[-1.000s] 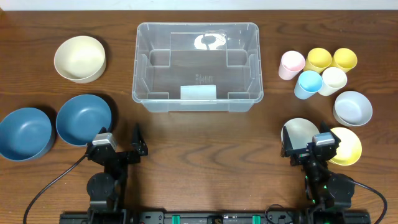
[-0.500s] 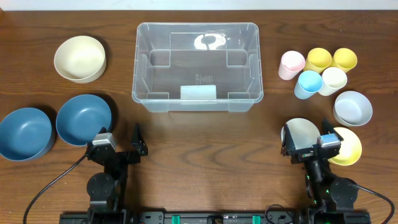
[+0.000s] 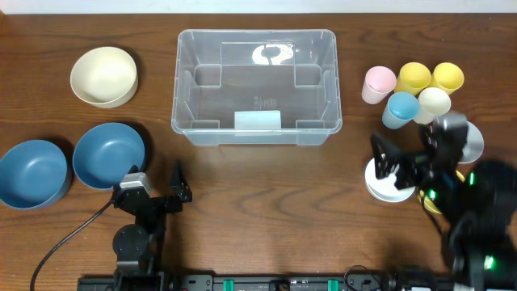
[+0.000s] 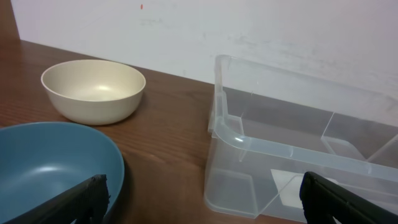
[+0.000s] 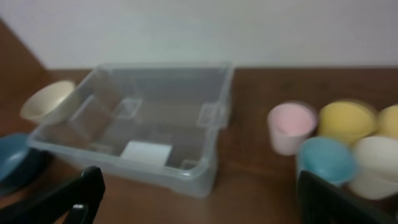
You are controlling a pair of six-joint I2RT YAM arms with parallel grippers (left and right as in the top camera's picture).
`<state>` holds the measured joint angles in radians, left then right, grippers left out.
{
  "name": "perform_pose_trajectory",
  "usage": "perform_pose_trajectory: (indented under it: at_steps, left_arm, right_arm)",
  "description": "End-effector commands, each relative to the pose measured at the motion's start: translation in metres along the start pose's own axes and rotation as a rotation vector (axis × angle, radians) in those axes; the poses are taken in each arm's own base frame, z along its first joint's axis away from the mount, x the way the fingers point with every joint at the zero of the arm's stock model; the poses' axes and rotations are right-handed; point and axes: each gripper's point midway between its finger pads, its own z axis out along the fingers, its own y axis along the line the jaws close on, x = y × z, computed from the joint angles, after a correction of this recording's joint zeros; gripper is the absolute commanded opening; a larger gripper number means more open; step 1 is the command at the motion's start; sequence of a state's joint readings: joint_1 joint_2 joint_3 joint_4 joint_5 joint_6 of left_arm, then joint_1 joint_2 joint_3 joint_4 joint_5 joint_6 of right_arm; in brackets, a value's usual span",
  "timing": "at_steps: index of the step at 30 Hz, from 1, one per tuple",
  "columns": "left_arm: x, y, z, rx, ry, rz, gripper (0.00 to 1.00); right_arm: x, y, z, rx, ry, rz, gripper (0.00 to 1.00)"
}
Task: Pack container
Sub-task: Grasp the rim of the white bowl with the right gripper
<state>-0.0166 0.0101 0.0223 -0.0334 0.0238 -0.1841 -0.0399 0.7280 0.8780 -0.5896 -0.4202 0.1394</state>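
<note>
The container (image 3: 256,85) sits on the bench (image 3: 258,174) at the far middle, upright with its mouth open. Nothing lies in it; only a pale rectangular label (image 3: 257,120) shows at its near wall.

To the left of it a cream bowl (image 3: 103,76) stands far back. Two blue bowls sit nearer, one just in front of the left arm (image 3: 108,155) and one out by the left edge (image 3: 32,173), the pair just beside each other.

The left end effector (image 4: 203,185) stays low at the near left. Its fingers (image 4: 87,194) are spread wide with nothing between them, and it faces the container's near left corner and the closer blue bowl.

On the right, a cluster of cups stands just beside the container's far right end: a pink cup (image 3: 378,84), two yellow cups (image 3: 414,78) (image 3: 447,77), a light blue cup (image 3: 400,109) and a cream cup (image 3: 433,103).

The right arm shows blurred from overhead, over a white bowl (image 3: 386,186) on the near side of those cups. I cannot tell whether it touches the bowl. It also covers part of a pale bowl (image 3: 472,145) at the right edge.

The right end effector (image 5: 199,190) is released too, its dark fingers (image 5: 81,196) far apart and holding nothing. Its own camera looks across at the container and the cups.
</note>
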Motion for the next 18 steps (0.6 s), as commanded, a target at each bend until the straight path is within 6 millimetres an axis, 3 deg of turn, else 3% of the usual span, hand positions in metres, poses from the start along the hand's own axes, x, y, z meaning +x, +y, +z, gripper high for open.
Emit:
perform_pose_trajectory:
  at_steps: [1,4,8,9,14,18]
  left_arm:
    - [0.016,0.007,0.001,-0.026,0.045,-0.001,0.98]
    - [0.016,0.007,0.001,-0.026,0.045,-0.001,0.98]
    - [0.016,0.007,0.001,-0.026,0.045,0.0,0.98]
    - [0.016,0.007,0.001,-0.026,0.045,-0.001,0.98]
    - [0.016,0.007,0.001,-0.026,0.045,-0.001,0.98]
    - [0.016,0.007,0.001,-0.026,0.045,-0.001,0.98]
  right_arm:
    - [0.003,0.019,0.013,-0.145,0.126,0.071,0.99]
    - [0.035,0.026,0.025,-0.23,0.29,0.173,0.99]
    - [0.079,0.004,0.04,-0.141,0.481,0.245,0.97]
    - [0.092,-0.008,0.042,-0.071,0.541,0.293,0.9]
    - [0.151,-0.077,0.027,0.441,0.758,0.522,0.86]
    - [0.169,-0.105,0.015,0.698,0.794,0.626,0.86]
